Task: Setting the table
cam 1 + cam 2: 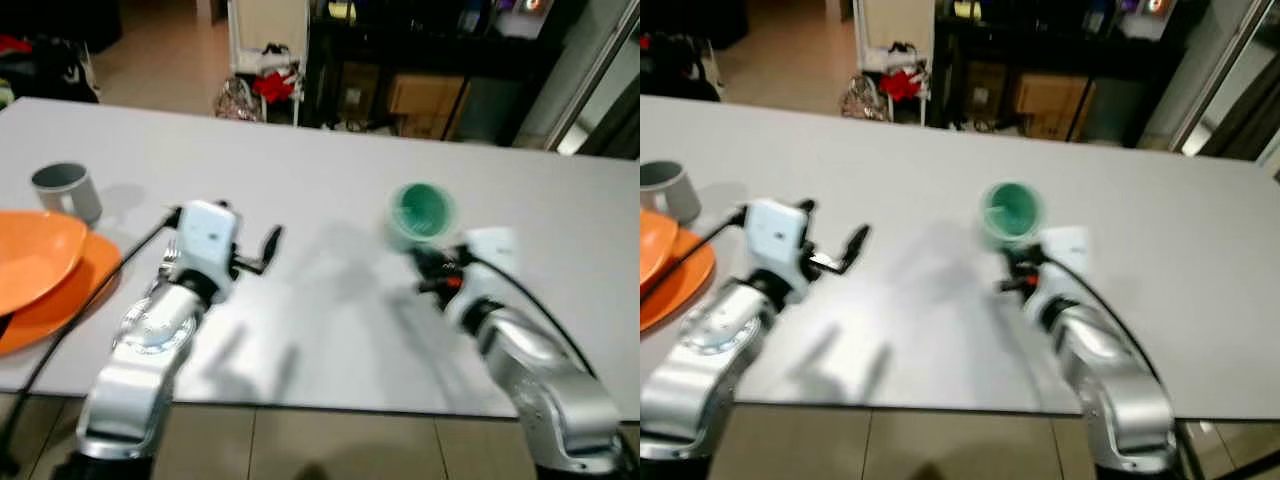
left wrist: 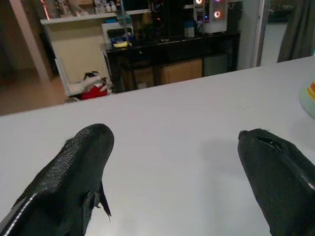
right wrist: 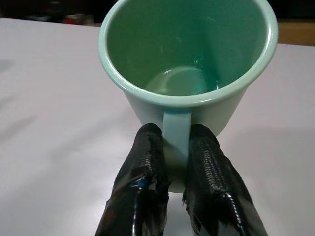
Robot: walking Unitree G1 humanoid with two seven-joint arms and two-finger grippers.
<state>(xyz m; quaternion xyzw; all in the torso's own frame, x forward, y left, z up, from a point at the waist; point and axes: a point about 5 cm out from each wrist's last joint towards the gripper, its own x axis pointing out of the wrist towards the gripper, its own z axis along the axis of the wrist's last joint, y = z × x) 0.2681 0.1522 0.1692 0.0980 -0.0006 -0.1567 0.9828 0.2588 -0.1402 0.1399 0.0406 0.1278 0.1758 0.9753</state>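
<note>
pinching green mug (image 3: pixel 189 64) handle between right gripper (image 3: pixel 178 162) jaws; left gripper (image 2: pixel 177 167) jaws wide, over table (image 1: pixel 330 180).

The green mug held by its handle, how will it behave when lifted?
The green mug looks rigid, probably glazed, so it may slip. The right pincer pinches only the handle, so the mug might swing or tilt. It looks empty, so likely light.

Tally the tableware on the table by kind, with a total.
Mugs: 2, a green mug held by its handle in the right gripper, and a grey mug at the left.
Orange dishes: 2, a bowl stacked on a plate.
Forks: 1.
Total: at least 5.
The left gripper is open and holds nothing.
</note>
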